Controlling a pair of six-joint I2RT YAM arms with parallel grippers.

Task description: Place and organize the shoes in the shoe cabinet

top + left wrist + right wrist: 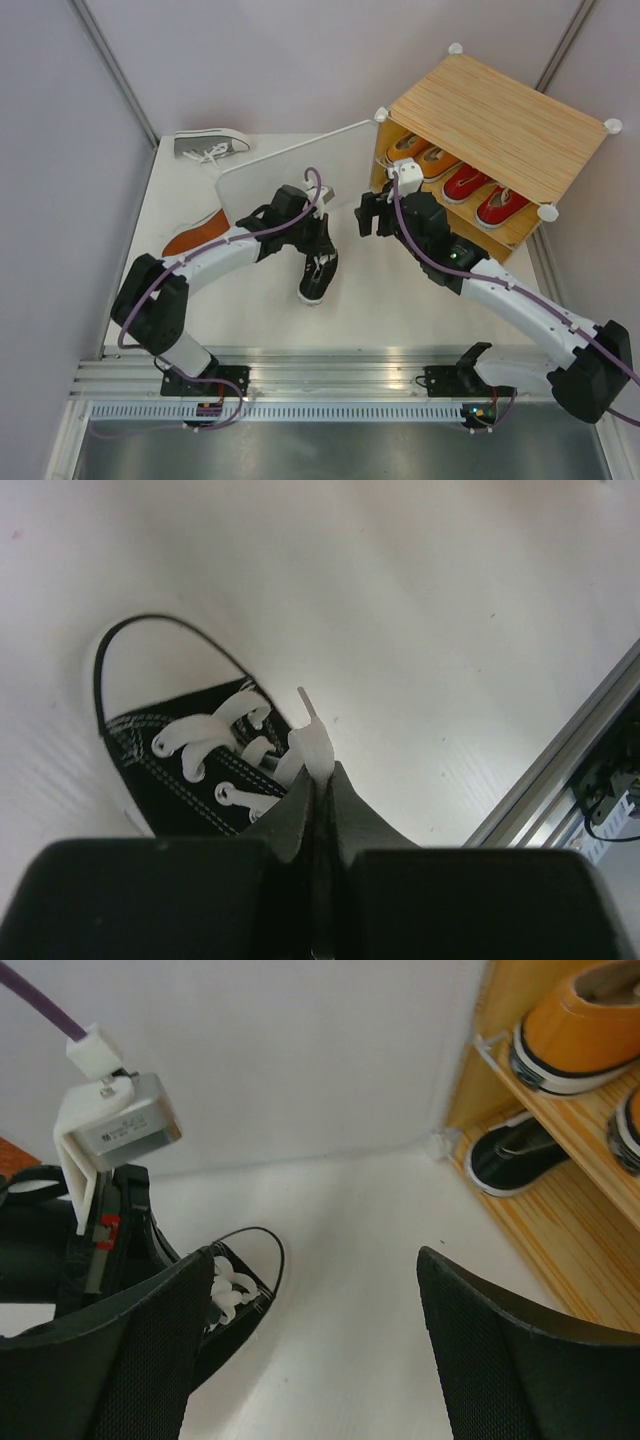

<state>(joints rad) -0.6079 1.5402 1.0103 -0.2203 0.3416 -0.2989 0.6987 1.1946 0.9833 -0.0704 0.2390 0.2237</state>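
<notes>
Biggest thing here is the white table (400,300), and at its far right corner sits the box-shaped shoe cabinet with the light wood-grain top (500,120). Its frosted white door panel (300,160) is swung wide open to the left, across the middle of the table.

On the upper shelf there's a pair of orange canvas sneakers (420,152), with a pair of red canvas sneakers (485,195) right next to them. The right wrist view also catches a black low-top shoe on the lower shelf (505,1155).

Three shoes are outside the cabinet. A grey canvas sneaker with white laces (210,147) lies at the far left corner. An orange sneaker tipped over with its orange-brown sole showing (195,237) is on the left, partly behind the door. The black canvas sneaker with a white toe cap (318,275) is mid-table, in front of the door.

The left hand (318,785) is pinched tight on that black canvas sneaker, with a loop of white lace (312,735) poking up between its tips. Can't tell if the shoe is off the table or just resting toe-down.

The right hand (315,1260) is spread wide and holding nothing, just in front of the cabinet opening, near the left one.
</notes>
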